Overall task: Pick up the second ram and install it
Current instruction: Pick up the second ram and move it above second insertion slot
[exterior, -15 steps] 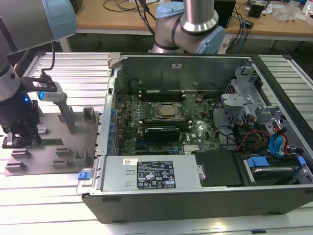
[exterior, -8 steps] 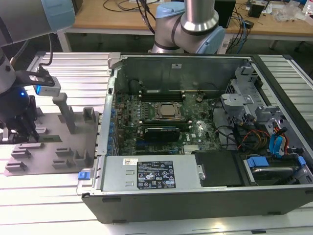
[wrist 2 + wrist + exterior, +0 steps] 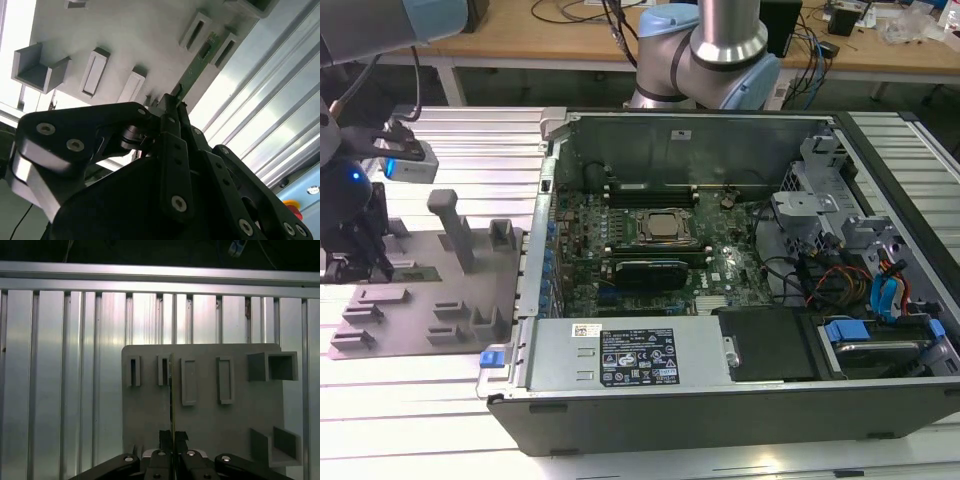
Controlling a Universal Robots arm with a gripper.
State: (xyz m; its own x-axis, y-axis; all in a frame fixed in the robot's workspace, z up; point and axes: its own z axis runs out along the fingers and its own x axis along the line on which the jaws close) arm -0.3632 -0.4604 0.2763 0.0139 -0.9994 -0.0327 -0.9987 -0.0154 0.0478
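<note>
Nothing is legible: a black label and a small white sticker on the computer's power-supply cover carry print too small to read.

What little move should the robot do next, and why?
Probably lift straight up. The gripper looks closed on the second ram, which sits among the slots of the grey holder, away from the open computer.

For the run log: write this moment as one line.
gripper: shut on second ram | place: over gray holder plate | computer case: open, second ram not yet installed
</note>
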